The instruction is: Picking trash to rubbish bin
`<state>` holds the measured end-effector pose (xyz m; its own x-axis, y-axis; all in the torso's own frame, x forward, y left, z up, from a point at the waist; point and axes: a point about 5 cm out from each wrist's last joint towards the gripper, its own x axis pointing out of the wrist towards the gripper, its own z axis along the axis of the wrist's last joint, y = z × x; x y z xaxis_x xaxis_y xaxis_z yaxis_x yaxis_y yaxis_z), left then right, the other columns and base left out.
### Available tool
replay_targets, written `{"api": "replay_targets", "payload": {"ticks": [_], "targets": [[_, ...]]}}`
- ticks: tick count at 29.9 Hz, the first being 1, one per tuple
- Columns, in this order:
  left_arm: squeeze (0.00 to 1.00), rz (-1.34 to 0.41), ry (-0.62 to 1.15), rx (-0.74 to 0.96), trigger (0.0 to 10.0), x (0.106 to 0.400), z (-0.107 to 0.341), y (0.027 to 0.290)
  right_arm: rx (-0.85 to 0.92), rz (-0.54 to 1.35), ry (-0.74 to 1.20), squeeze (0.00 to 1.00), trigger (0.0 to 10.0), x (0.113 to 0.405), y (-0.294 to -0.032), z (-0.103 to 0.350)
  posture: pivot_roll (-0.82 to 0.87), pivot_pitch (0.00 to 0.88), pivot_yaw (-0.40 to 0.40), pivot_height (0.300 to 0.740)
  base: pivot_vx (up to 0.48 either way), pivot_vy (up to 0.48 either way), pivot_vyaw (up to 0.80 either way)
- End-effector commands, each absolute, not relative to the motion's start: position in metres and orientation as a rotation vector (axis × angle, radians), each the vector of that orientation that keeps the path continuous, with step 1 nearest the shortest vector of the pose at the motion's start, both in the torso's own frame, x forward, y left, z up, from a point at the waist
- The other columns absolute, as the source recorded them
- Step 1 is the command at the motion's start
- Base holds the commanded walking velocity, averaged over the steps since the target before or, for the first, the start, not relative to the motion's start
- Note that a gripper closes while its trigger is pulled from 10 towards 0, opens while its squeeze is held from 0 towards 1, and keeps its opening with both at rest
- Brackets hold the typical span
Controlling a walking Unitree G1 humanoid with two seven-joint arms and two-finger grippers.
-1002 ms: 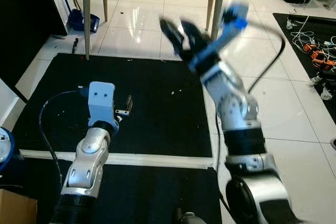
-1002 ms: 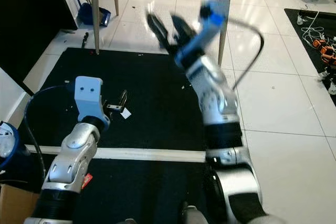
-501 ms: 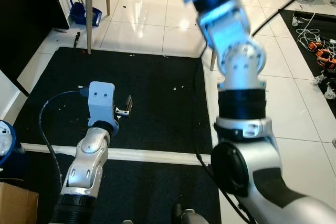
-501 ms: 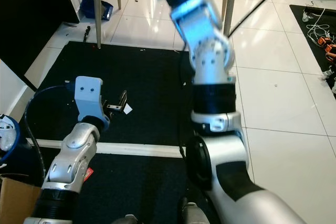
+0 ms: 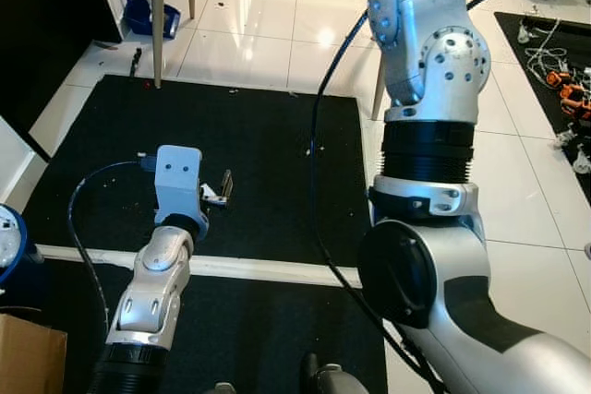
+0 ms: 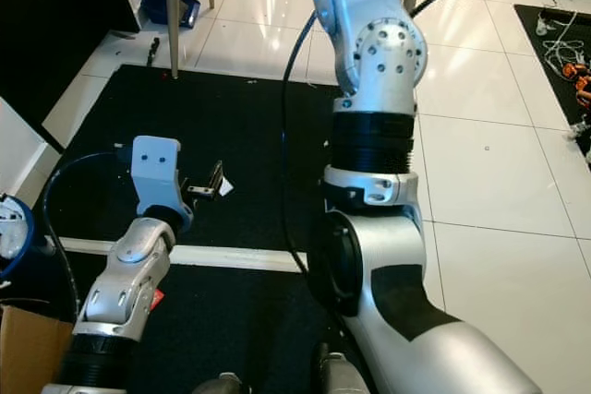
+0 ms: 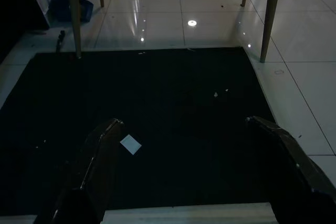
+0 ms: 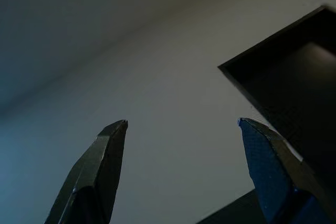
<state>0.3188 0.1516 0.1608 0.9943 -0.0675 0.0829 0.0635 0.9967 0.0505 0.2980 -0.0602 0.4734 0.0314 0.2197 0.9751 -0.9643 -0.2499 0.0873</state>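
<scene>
We see a small white paper scrap (image 7: 130, 144) lying on the black floor mat (image 5: 277, 163), just ahead of the left gripper (image 7: 184, 174), whose jaws are spread and empty above the mat. Our right gripper (image 8: 181, 169), jaws likewise released, points at a pale ceiling, its arm (image 5: 427, 89) raised high.
</scene>
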Motion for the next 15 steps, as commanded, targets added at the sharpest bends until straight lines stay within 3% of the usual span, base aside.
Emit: {"api": "replay_targets", "payload": {"ticks": [1,7,9,15], "targets": [[0.00,-0.065,-0.058,0.047,10.0,0.3154,0.1544,0.1514,1.271,1.516,-0.886,0.00,10.0,0.2879,-0.0572,0.4822,0.03,0.291,-0.027,0.740,0.000,0.000,0.00],[0.00,-0.069,-0.059,0.047,10.0,0.3159,0.1546,0.1501,1.289,1.508,-0.876,0.00,10.0,0.2905,-0.0550,0.4829,0.03,0.289,-0.026,0.740,0.000,0.000,0.00],[0.00,-0.069,-0.060,0.047,10.0,0.3157,0.1548,0.1498,1.377,1.524,-0.871,0.00,10.0,0.2903,-0.0592,0.4850,0.03,0.289,-0.028,0.740,0.000,0.000,0.00],[0.00,-0.067,-0.059,0.047,10.0,0.3149,0.1546,0.1515,1.344,1.540,-0.870,0.00,10.0,0.2890,-0.0583,0.4826,0.03,0.289,-0.026,0.740,0.000,0.000,0.00]]}}
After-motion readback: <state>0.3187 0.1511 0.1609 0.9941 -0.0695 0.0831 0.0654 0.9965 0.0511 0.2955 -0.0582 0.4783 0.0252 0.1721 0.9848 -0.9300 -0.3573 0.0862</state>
